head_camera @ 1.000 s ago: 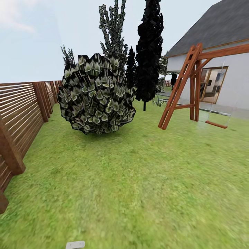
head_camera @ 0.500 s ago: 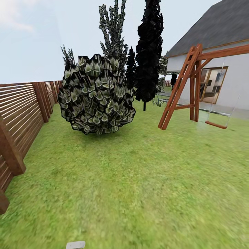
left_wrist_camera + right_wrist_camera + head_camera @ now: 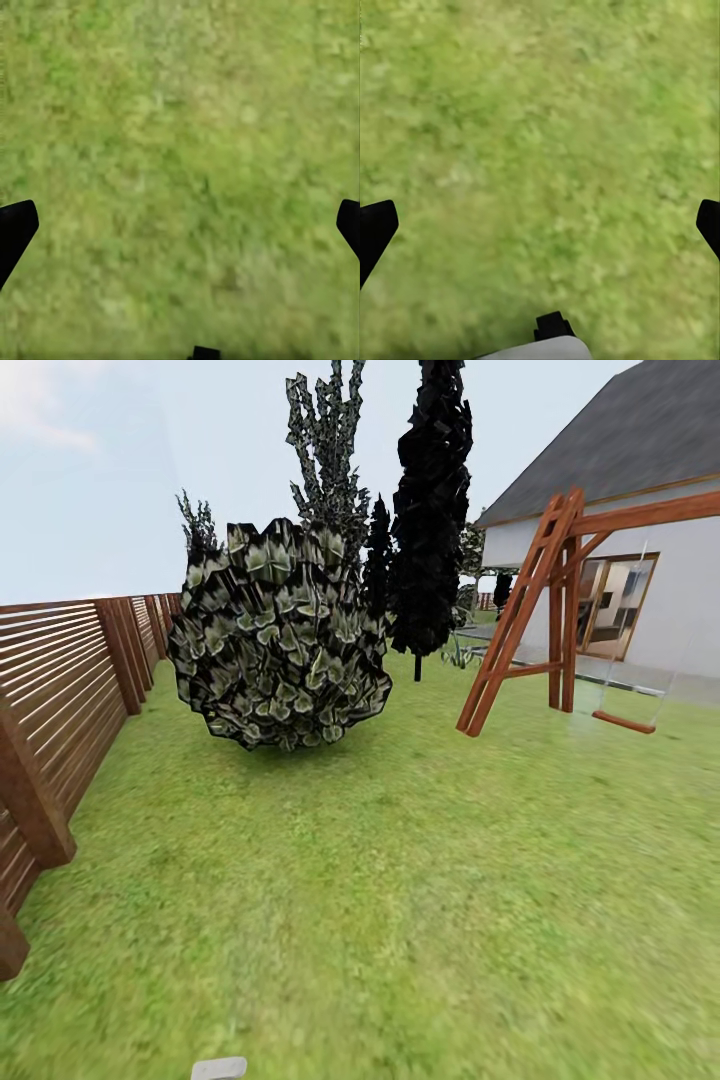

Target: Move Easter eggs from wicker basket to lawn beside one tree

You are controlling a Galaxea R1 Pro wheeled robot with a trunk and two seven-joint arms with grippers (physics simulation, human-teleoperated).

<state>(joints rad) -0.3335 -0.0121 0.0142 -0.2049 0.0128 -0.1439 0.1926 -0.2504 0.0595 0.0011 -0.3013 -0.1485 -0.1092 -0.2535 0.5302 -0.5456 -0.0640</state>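
Observation:
The lawn (image 3: 380, 880) spreads out wide and green ahead of me. A tree (image 3: 280, 650) with a dense, mottled green-grey crown stands on it at the middle left, its crown reaching almost to the grass. The Easter eggs and the wicker basket are out of view. In the left wrist view my left gripper (image 3: 180, 232) hangs open over bare grass, its black fingertips (image 3: 15, 232) at the frame's sides. My right gripper (image 3: 540, 232) is open over grass as well, with nothing between its fingers (image 3: 375, 232).
A wooden slat fence (image 3: 60, 690) runs along the left. A black-leaved tree (image 3: 432, 510) stands behind the mottled one. A wooden swing frame (image 3: 540, 610) with a hanging seat (image 3: 622, 722) stands at the right, before a white house (image 3: 640, 560).
The whole head view has shifted by a hair, so the camera moved slightly. Nothing on the lawn has moved and both grippers stay open.

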